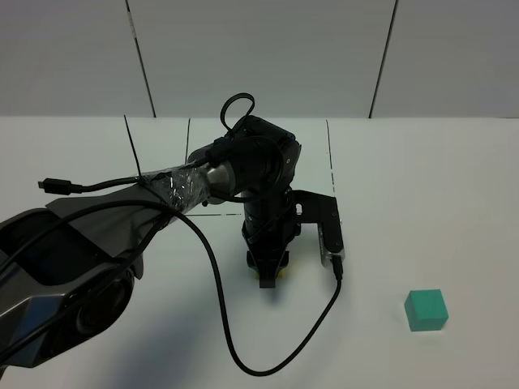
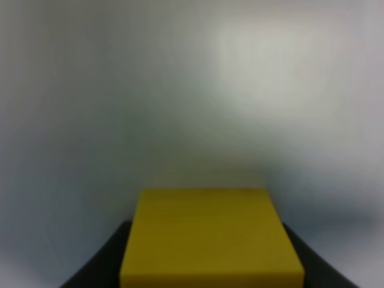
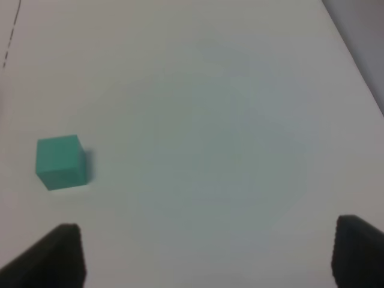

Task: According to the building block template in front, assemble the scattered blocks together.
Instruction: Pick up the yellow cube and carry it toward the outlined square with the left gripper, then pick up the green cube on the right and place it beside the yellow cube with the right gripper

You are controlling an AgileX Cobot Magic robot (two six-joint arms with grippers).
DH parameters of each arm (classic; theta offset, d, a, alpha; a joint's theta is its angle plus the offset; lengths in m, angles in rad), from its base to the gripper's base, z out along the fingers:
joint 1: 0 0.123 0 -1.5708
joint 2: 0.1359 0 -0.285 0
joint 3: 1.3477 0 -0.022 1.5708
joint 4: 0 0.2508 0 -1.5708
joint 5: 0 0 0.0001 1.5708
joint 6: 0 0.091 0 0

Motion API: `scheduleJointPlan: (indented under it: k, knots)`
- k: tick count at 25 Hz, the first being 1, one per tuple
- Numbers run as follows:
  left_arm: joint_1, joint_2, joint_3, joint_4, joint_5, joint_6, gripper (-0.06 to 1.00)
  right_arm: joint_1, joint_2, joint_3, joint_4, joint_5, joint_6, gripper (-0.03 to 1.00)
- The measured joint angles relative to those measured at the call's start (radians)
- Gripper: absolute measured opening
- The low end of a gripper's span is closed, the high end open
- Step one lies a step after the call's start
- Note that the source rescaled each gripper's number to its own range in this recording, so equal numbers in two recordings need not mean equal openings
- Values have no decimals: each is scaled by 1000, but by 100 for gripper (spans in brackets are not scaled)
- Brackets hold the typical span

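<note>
My left gripper (image 1: 267,274) points straight down at the table's middle and is shut on the yellow cube (image 1: 268,281), of which only slivers show below the fingers. In the left wrist view the yellow cube (image 2: 210,237) fills the gap between the dark fingers (image 2: 96,267). The teal-green cube (image 1: 426,309) sits alone on the white table at the right front. In the right wrist view it (image 3: 59,162) lies ahead and to one side of my open, empty right gripper (image 3: 207,252). The framed template pair is hidden or out of view.
Thin black lines (image 1: 328,162) are drawn on the white table (image 1: 422,203) behind the left arm. A black cable (image 1: 219,300) loops over the table in front of the arm. The right arm does not show in the exterior high view.
</note>
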Motion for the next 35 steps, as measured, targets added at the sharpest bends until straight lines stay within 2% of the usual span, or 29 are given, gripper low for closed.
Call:
scheduleJointPlan:
  k: [13,15,18,21,23,30,35]
  knots:
    - [0,0,0,0,-14,3,1,0,0,0,0,0,0,67]
    - [-1,1,0,0,-26,4,11,0,0,0,0,0,0,67]
    - [-6,2,0,0,-35,4,51,0,0,0,0,0,0,67]
    - [-10,2,0,0,-33,3,86,0,0,0,0,0,0,67]
    - [-10,1,0,0,-31,-1,97,0,0,0,0,0,0,67]
    - [-34,-77,0,0,4,-85,100,0,0,0,0,0,0,67]
    - [-48,-167,0,18,4,-221,99,0,0,0,0,0,0,67]
